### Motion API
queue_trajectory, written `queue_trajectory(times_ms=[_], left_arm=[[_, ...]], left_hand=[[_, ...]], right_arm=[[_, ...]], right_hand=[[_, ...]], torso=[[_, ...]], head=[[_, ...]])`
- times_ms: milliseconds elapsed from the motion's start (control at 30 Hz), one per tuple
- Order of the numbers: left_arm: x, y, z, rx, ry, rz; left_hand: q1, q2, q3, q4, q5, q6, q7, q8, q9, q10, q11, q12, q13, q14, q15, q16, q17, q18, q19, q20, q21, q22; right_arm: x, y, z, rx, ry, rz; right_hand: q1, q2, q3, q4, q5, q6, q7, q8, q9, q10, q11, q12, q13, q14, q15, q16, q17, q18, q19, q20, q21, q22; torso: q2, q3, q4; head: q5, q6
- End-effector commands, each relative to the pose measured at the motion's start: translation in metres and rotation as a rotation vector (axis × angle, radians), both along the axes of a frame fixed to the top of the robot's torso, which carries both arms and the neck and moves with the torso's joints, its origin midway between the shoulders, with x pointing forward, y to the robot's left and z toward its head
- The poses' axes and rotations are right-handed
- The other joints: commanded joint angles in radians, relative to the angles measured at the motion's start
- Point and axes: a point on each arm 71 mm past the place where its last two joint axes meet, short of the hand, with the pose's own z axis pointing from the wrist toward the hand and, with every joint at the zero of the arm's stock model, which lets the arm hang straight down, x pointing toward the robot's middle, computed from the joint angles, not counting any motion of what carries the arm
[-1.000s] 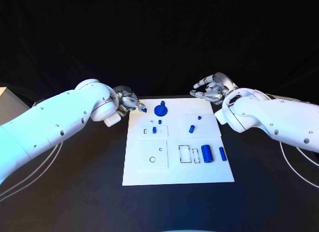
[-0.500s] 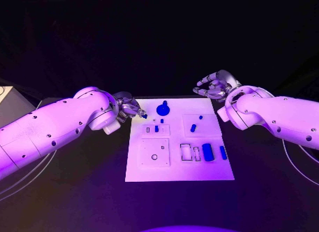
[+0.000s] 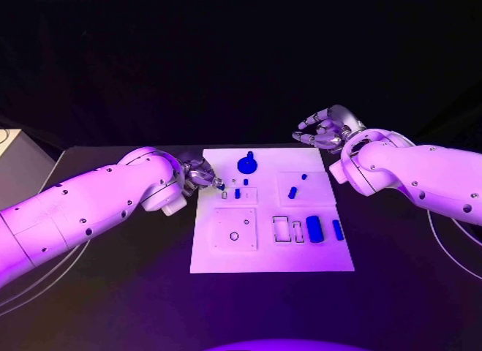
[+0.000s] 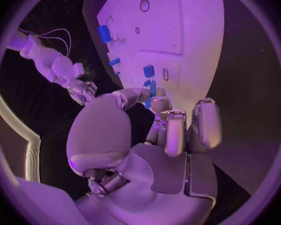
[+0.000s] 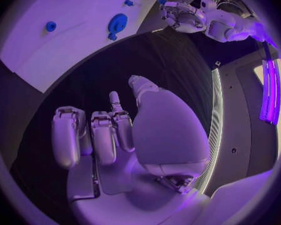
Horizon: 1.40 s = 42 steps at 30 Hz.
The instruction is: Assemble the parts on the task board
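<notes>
The white task board [image 3: 272,252] lies mid-table with several blue parts on it: a round knobbed part [image 3: 247,164] at the far end, small pegs [image 3: 292,193] in the middle, and a cylinder [image 3: 314,229] near the right edge. My left hand [image 3: 202,177] hovers at the board's left edge and pinches a small blue part [image 3: 219,187]; the wrist view shows the part [image 4: 153,88] between thumb and finger above the board [image 4: 190,35]. My right hand [image 3: 325,130] hangs off the board's far right corner, fingers loosely bent and holding nothing [image 5: 115,135].
A pale box [image 3: 9,157] stands at the table's far left edge. Black table surrounds the board on all sides. The board carries raised square blocks [image 3: 233,230] with holes and a slotted frame [image 3: 281,229].
My left hand has moved nearer along the board's left edge, carrying the small blue part from the far corner toward the small raised block. The right hand has barely shifted.
</notes>
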Motion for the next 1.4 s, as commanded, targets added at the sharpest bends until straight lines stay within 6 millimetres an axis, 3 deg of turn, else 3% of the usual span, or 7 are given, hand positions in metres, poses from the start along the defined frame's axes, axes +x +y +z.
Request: queue_trajectory(times_ms=[33,333,733,1400], left_arm=[[0.000,-0.002,-0.002,0.013,-0.032,0.007],[-0.002,-0.004,-0.010,0.046,-0.040,-0.008],[-0.002,-0.009,-0.017,0.088,-0.071,-0.022],[-0.003,-0.013,-0.022,0.111,-0.079,-0.034]], left_hand=[[0.001,0.012,0.156,-0.159,0.006,0.022,-0.014,0.007,0.001,0.007,-0.001,-0.003,-0.001,0.092,-0.007,0.003,0.213,-0.002,0.005,0.000,0.004,-0.001],[0.000,0.011,0.156,-0.160,0.006,0.023,-0.014,0.008,0.001,0.008,-0.001,-0.003,-0.001,0.092,-0.007,0.003,0.213,-0.002,0.005,0.000,0.004,-0.001],[0.000,0.011,0.156,-0.160,0.006,0.023,-0.014,0.008,0.001,0.007,-0.001,-0.005,-0.004,0.092,-0.007,0.003,0.213,-0.002,0.004,-0.001,0.003,-0.002],[0.000,0.012,0.156,-0.160,0.007,0.023,-0.015,0.008,0.002,0.007,-0.001,-0.007,-0.006,0.092,-0.008,0.003,0.213,-0.002,0.005,-0.001,0.003,-0.001]], right_arm=[[-0.001,0.002,0.000,-0.003,-0.006,0.017],[-0.001,0.002,0.000,-0.002,-0.008,0.019],[-0.002,0.003,0.000,-0.002,-0.008,0.024],[-0.002,0.004,0.000,-0.002,-0.007,0.026]], right_hand=[[-0.011,-0.001,0.006,-0.001,0.005,-0.006,0.001,0.003,-0.001,0.022,0.000,0.005,0.186,0.104,0.001,0.001,0.256,0.000,0.059,-0.002,-0.005,0.127],[-0.011,0.000,0.007,0.000,0.006,-0.005,0.001,0.003,-0.001,0.019,0.000,0.003,0.184,0.104,0.001,0.000,0.255,0.000,0.058,-0.002,-0.007,0.126],[-0.011,0.000,0.007,0.000,0.006,-0.005,0.001,0.003,-0.001,0.019,0.000,0.003,0.184,0.104,0.001,0.000,0.255,0.000,0.058,-0.002,-0.007,0.126],[-0.011,0.000,0.007,0.000,0.006,-0.005,0.001,0.003,-0.001,0.019,0.000,0.003,0.184,0.104,0.001,0.000,0.255,0.000,0.058,-0.002,-0.007,0.126]], torso=[[0.003,-0.0005,-0.0012],[0.004,0.0002,0.0011],[0.004,0.0019,-0.0011],[0.005,0.0007,-0.0001]], head=[[-0.001,-0.002],[-0.003,-0.007],[-0.003,-0.012],[-0.006,-0.022]])
